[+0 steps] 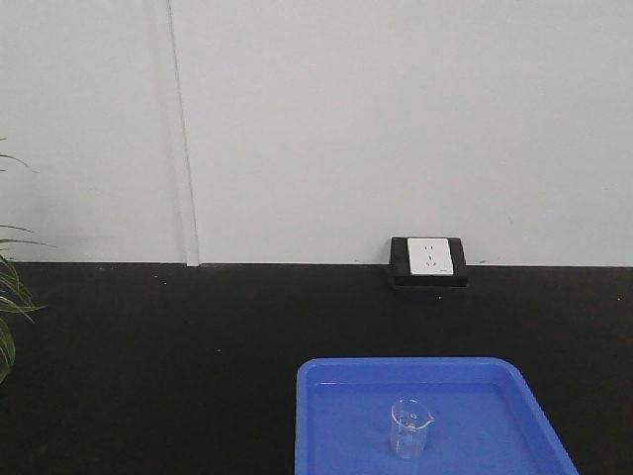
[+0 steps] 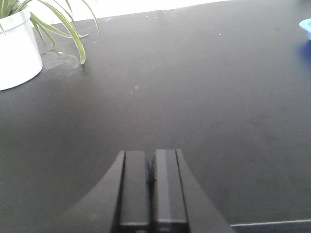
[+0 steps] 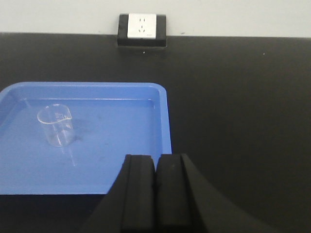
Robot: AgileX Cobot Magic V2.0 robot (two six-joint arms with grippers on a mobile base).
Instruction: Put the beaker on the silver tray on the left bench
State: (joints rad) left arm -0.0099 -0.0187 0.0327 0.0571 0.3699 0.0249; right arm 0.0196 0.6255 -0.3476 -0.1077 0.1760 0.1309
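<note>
no readable text, labels or numbers

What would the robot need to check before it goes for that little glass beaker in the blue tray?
1. Beaker upright in the blue tray: ok.
2. Right gripper open for a grasp: not ok, shut.
3. Left gripper empty: ok, shut on nothing.
4. Nothing between right gripper and beaker: ok.
5. Silver tray free to receive it: cannot tell, no view shows it.

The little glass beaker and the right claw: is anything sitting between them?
Nothing stands there. In the right wrist view, only bare floor of the blue tray lies between the beaker and the right gripper.
</note>
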